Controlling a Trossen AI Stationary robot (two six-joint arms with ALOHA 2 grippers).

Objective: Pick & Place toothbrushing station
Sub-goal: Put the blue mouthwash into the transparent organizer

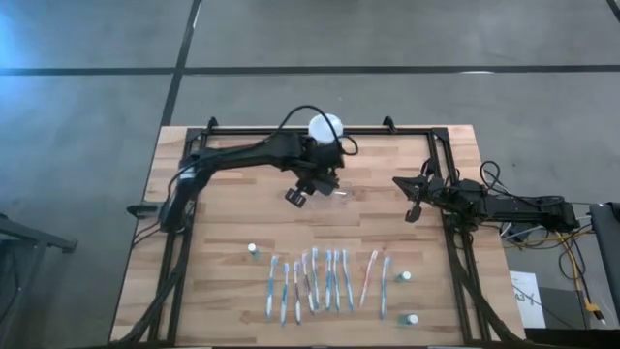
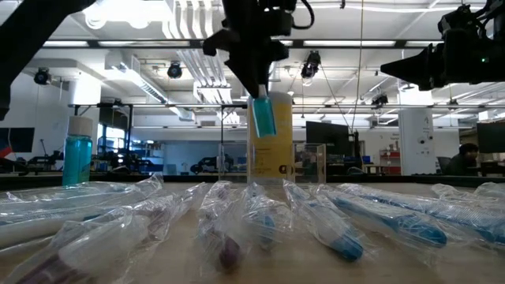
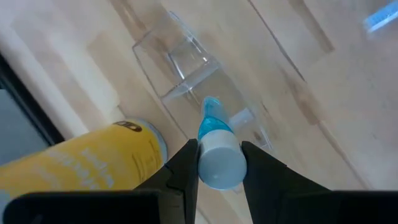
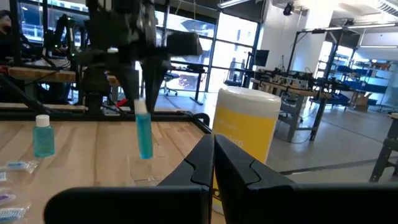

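From above, the left gripper (image 1: pixel 323 181) hangs over the far middle of the table (image 1: pixel 223 223), just at six o'clock from the yellow jar (image 1: pixel 325 127) with its white lid, and the clear holder (image 1: pixel 339 197) lies on the wood just at three o'clock from that gripper's fingertips. The right gripper (image 1: pixel 411 197) waits at three o'clock, near the table's right rail. A row of wrapped toothbrushes (image 1: pixel 325 281) runs along the near side, with small bottles (image 1: pixel 253 250) around it. At table height, the left gripper (image 2: pixel 260 93) holds a small blue bottle (image 2: pixel 263 116) upright above the surface, in front of the jar (image 2: pixel 270 146) — the holder (image 2: pixel 309 164) stands just below it. Past the left wrist, the fingers (image 3: pixel 185 167) are clamped on the blue bottle (image 3: pixel 215 146) by its white cap, directly above the holder (image 3: pixel 186 65), the jar (image 3: pixel 87 165) beside it. Past the right wrist, that arm's fingers (image 4: pixel 199 163) are pressed together; the bottle (image 4: pixel 143 134) hangs beyond.
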